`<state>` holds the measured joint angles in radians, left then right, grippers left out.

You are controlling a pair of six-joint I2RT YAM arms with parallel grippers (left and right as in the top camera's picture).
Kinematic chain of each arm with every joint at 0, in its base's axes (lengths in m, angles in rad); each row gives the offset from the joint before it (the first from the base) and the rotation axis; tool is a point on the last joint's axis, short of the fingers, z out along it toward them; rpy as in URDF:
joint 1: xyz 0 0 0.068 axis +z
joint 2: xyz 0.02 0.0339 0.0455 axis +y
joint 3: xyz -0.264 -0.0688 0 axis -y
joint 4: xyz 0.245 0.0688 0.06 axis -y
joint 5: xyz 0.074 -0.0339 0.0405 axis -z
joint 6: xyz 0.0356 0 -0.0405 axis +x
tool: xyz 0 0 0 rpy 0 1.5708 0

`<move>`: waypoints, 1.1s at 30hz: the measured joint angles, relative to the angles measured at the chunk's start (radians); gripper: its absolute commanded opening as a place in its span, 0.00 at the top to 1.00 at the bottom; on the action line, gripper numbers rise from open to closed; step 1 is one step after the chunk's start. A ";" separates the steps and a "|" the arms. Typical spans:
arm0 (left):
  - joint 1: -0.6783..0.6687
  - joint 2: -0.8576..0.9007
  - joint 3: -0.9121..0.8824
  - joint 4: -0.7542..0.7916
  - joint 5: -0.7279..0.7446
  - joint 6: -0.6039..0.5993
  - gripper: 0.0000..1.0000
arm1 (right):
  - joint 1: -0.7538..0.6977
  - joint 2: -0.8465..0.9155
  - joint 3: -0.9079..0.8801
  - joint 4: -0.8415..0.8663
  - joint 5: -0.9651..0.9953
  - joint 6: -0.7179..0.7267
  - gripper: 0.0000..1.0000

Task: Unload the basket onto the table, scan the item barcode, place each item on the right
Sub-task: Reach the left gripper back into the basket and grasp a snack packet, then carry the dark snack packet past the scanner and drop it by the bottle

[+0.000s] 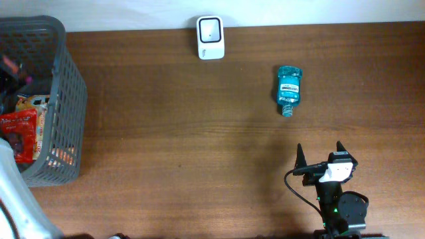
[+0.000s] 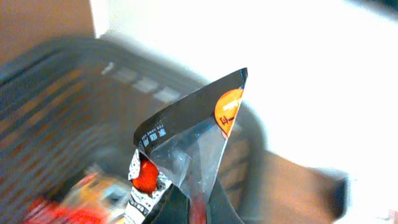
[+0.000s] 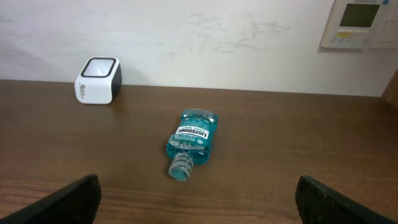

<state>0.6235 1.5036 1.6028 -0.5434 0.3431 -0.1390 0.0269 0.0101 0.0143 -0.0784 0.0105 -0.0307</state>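
While above basket (image 2: pixel 56 84), fingers (image 2: pixel 165 215) on packet (image 2: pixel 193 134).

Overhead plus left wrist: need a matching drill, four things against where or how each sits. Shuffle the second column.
Things:
1. scanner
2. bottle
3. basket
4. packet

Places or states:
A. left end of the table
B. held up over the basket
C. back edge, near the middle
D. lying on its side, right half

Pairs: 1-C, 2-D, 3-A, 4-B
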 measured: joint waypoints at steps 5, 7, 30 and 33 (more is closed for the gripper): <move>-0.380 -0.169 0.007 0.048 0.187 -0.127 1.00 | 0.000 0.000 0.000 0.000 0.001 0.002 0.01; -0.586 -0.122 0.008 0.051 0.196 -0.140 1.00 | 0.000 0.000 0.000 0.000 0.000 0.001 0.01; -1.256 0.687 0.070 0.356 -0.117 -0.335 0.50 | 0.000 0.002 0.000 0.000 0.000 0.002 0.01; -1.164 0.531 0.183 0.086 -0.121 -0.166 0.29 | 0.000 0.002 0.000 0.000 0.000 0.000 0.01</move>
<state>-0.5400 2.0346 1.7855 -0.4572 0.2218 -0.3054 0.0269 0.0116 0.0147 -0.0784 0.0105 -0.0303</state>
